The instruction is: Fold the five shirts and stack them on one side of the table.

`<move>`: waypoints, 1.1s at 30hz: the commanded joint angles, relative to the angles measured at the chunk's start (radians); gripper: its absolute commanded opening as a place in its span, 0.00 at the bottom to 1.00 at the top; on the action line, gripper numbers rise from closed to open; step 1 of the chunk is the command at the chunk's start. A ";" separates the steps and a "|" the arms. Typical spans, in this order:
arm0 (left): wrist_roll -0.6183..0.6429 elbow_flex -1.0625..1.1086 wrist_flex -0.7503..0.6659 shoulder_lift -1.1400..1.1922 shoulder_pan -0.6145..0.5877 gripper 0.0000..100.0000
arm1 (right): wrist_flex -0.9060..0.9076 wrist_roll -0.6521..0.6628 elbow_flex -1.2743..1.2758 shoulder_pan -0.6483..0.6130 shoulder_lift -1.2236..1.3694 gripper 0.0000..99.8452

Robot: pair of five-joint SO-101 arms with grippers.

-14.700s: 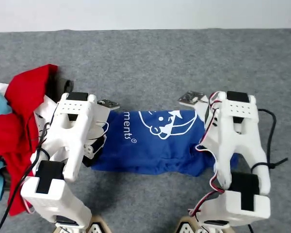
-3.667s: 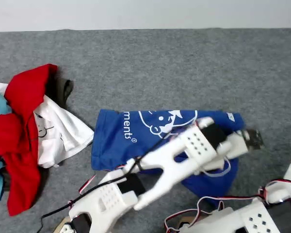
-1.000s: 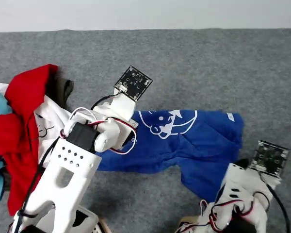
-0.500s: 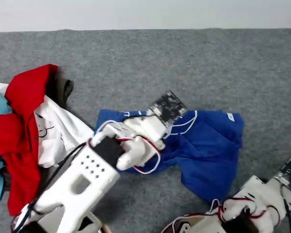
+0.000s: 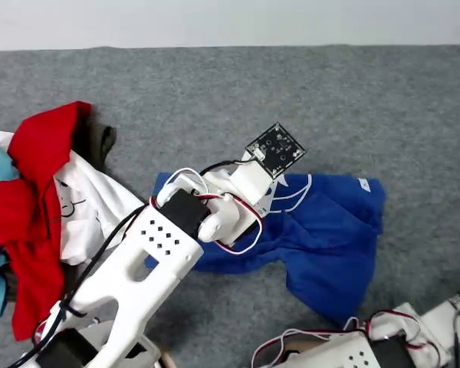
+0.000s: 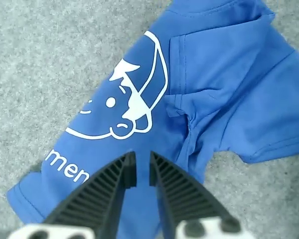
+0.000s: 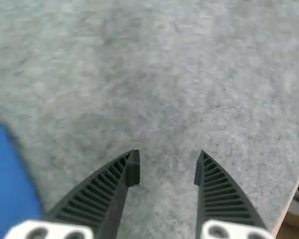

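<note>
Left tool (image 6: 137, 172) — tips barely apart above the rumpled blue printed shirt (image 6: 229, 99) — should probably pinch one hem edge, pulling flat.

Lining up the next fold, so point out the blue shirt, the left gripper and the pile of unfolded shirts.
blue shirt (image 5: 333, 230), high view, on plain blue fabric.
left gripper (image 6: 141, 169), left wrist view, midway between its fingertips.
pile of unfolded shirts (image 5: 42, 142), high view, on its red top layer.
</note>
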 commanded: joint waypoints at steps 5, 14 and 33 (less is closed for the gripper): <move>-0.014 -0.038 0.014 0.002 -0.003 0.06 | -0.061 0.012 0.101 0.151 0.004 0.18; -0.014 -0.038 0.029 0.002 -0.006 0.06 | -0.058 0.006 0.101 0.117 0.004 0.18; -0.012 0.004 -0.029 0.002 0.000 0.06 | -0.058 0.006 0.100 0.113 0.004 0.18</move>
